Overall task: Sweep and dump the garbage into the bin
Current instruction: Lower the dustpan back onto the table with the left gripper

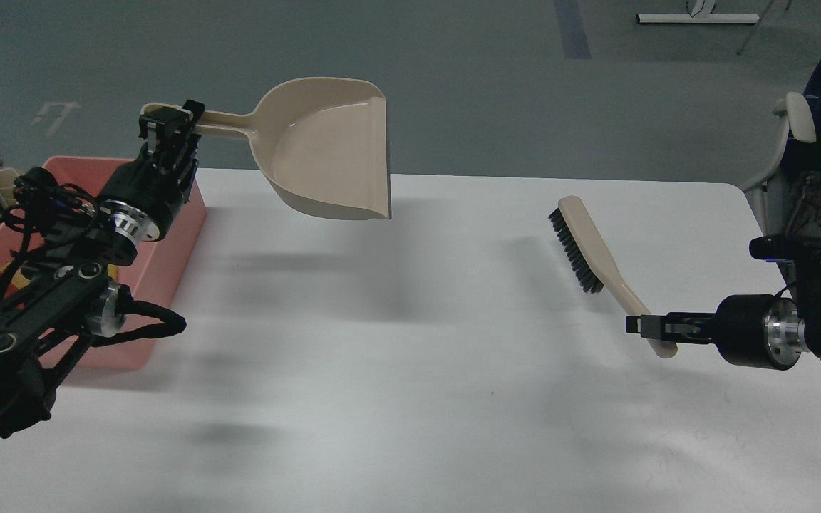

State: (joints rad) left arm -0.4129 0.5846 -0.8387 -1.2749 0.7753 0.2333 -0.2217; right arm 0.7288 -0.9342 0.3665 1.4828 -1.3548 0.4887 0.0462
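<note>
Nearest, left gripper [168, 128] clamps the beige dustpan [328, 149] aloft, right of the pink bin [168, 246] at nine o'clock; right gripper [642, 325] grips the brush [589, 246], apparently post-dump; garbage only a yellow glimpse [10, 269] in the bin.

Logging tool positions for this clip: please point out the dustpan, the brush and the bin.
dustpan [328, 146]: head view, on the inside of its scoop.
brush [576, 251]: head view, on its black bristles.
bin [193, 214]: head view, on its pink right-hand wall.
</note>
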